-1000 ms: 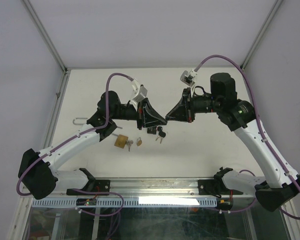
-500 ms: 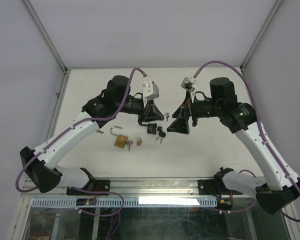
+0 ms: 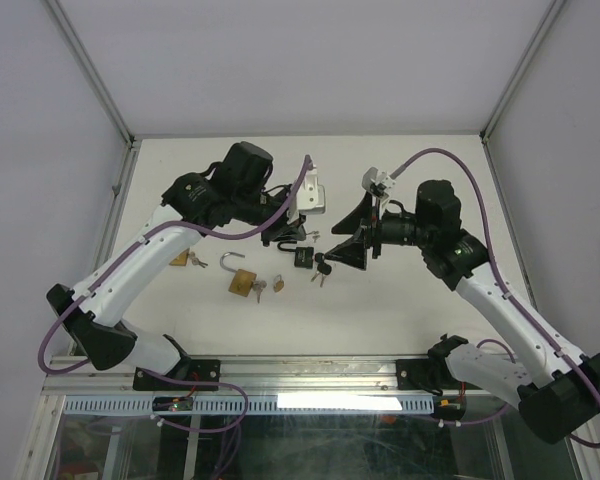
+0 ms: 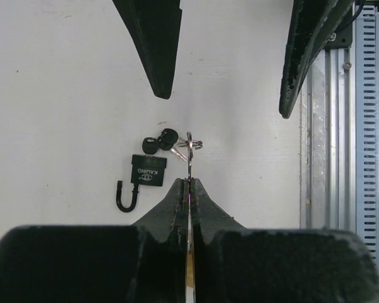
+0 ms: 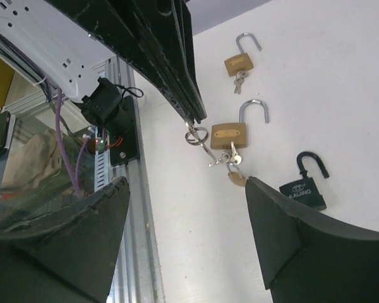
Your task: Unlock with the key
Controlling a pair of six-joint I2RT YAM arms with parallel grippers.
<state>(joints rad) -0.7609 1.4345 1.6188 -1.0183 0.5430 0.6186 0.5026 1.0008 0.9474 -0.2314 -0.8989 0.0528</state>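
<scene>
The left gripper [image 4: 188,183] pinched a thin silver metal key [image 4: 189,165]; the right gripper [image 5: 186,183] stood spread wide apart.

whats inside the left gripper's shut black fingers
A thin metal strip, probably a key, is pinched in the left gripper, a small silver ring sticking out past the tips. The part between the pads is covered, so its shape is hidden.

Key [image 4: 189,165] shank pinched out of sight inside closed left gripper [image 4: 188,184] — only ring end is seen, bitting too small to tell. Right gripper [image 4: 224,104] fingers are cut off by top edge in left wrist view. Black padlock [image 5: 301,187] lower corner is covered by right finger in right wrist view. Leftmost brass padlock [image 3: 180,258] is half hidden behind left arm [image 3: 150,255] in top view — keyhole not resolved.
</scene>
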